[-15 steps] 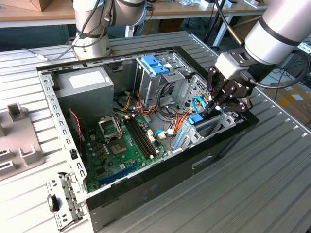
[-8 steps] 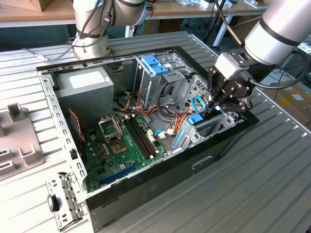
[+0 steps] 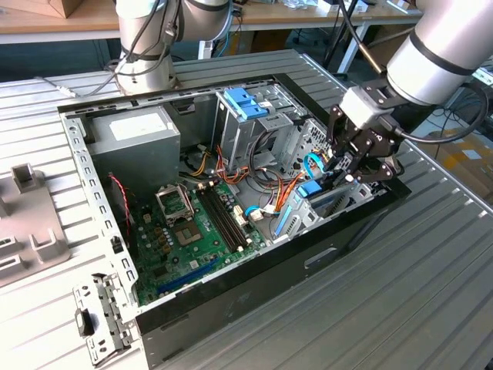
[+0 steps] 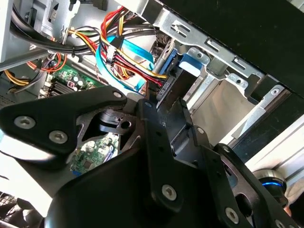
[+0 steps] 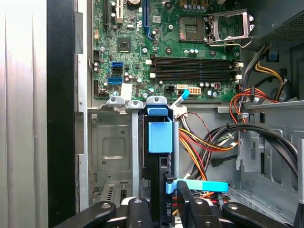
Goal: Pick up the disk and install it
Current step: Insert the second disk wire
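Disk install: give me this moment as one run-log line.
disk: on edge in drive cage | gripper: at disk's cabled end | computer case: open

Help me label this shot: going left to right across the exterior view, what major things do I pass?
Grey plastic part on the table → power supply box → motherboard → pale blue bracket → disk → hand.

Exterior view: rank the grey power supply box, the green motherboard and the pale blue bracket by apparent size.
1. motherboard
2. grey power supply box, fairly close to the motherboard and farther from the camera, so that order is unsure
3. pale blue bracket, clearly smallest
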Robot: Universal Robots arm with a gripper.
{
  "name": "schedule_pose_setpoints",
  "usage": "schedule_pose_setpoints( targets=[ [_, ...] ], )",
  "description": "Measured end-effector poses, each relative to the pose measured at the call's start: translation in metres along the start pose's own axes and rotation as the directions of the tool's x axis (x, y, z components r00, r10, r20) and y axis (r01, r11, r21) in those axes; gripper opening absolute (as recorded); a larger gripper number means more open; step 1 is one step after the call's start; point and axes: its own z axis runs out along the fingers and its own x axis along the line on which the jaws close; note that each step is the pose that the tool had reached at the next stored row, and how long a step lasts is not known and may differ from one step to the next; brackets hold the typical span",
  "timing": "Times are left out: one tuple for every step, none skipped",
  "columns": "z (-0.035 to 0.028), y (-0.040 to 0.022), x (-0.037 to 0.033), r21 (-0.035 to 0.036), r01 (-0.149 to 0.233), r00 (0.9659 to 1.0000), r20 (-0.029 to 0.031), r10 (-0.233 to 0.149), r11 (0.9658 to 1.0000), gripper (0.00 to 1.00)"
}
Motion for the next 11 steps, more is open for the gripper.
schedule_pose_setpoints(
  targets=[
    [0.0, 0.0, 0.0, 0.0, 0.0, 1.0, -0.0001, 0.0, 1.0, 0.36],
    [-0.001, 0.0, -0.0001, 0.0, 0.0, 1.0, -0.0001, 0.0, 1.0, 0.36],
    [-0.0039, 0.0001, -0.0005, 0.0, 0.0, 1.0, 0.0001, 0.0, 1.0, 0.36],
    [-0.0074, 0.0001, -0.0011, 0.0, 0.0, 1.0, 0.0001, 0.0, 1.0, 0.36],
    [-0.0121, 0.0002, -0.0019, 0.0, 0.0, 1.0, 0.0002, 0.0, 1.0, 0.36],
    [-0.0149, 0.0003, -0.0024, 0.0, 0.0, 1.0, 0.0001, 0.0, 1.0, 0.36],
    [-0.0166, 0.0004, -0.0031, 0.0, 0.0, 1.0, 0.0002, 0.0, 1.0, 0.36],
    [-0.017, 0.0004, -0.0051, 0.0, 0.0, 1.0, 0.0003, 0.0, 1.0, 0.36],
    [-0.0171, 0.0005, -0.0067, 0.0, 0.0, 1.0, 0.0001, 0.0, 1.0, 0.36],
    [-0.017, 0.0005, -0.008, 0.0, 0.0, 1.0, 0.0001, 0.0, 1.0, 0.34],
    [-0.0169, 0.0005, -0.0088, 0.0, 0.0, 1.0, 0.0003, 0.0, 1.0, 0.28]
  ],
)
